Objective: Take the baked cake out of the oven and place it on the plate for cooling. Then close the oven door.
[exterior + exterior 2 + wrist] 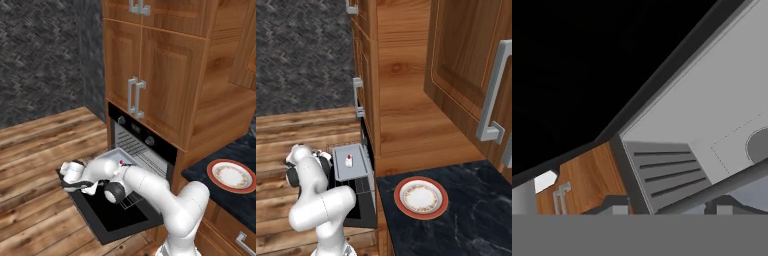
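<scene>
Nearest the base, the plate sits bare on the dark table to the right of the oven, well apart from the cake. The oven door hangs open and flat, the arm bent low above it; whether its fingers are released or clenched cannot be told. Farther in, the cake rests on the grey tray drawn out over the door.

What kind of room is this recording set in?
A rendered home kitchen, most likely: a built-in oven set in wooden cabinets, and a dark stone counter holding a plate.
</scene>
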### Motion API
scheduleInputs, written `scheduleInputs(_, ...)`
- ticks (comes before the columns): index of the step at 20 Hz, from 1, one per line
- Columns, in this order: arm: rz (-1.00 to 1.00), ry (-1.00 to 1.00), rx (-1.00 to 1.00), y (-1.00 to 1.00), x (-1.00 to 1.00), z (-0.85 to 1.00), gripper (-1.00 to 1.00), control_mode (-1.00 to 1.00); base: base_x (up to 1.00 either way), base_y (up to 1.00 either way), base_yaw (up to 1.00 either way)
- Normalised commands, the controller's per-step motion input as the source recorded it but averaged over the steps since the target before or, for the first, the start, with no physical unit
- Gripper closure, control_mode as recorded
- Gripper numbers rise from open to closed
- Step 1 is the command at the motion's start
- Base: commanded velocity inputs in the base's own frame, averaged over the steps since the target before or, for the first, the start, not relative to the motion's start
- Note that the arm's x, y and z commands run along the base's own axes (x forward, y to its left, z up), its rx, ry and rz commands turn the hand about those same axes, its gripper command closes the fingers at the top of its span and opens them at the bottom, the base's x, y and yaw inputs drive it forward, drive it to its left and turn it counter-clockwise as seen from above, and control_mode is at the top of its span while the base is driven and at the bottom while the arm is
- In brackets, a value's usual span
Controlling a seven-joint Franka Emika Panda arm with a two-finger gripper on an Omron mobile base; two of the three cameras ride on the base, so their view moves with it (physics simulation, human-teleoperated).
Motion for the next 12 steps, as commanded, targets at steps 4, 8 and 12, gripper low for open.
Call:
scheduleInputs(4, 0.00, 0.08, 0.16, 0.41, -0.69, 0.00, -1.00, -1.00, 0.00, 0.00, 0.00)
scheduleInputs(8, 0.00, 0.00, 0.18, 0.35, -0.82, 0.04, -1.00, -1.00, 0.00, 0.00, 0.00)
scheduleInputs(12, 0.00, -0.05, 0.21, 0.32, -0.95, 0.22, -1.00, -1.00, 0.00, 0.00, 0.00)
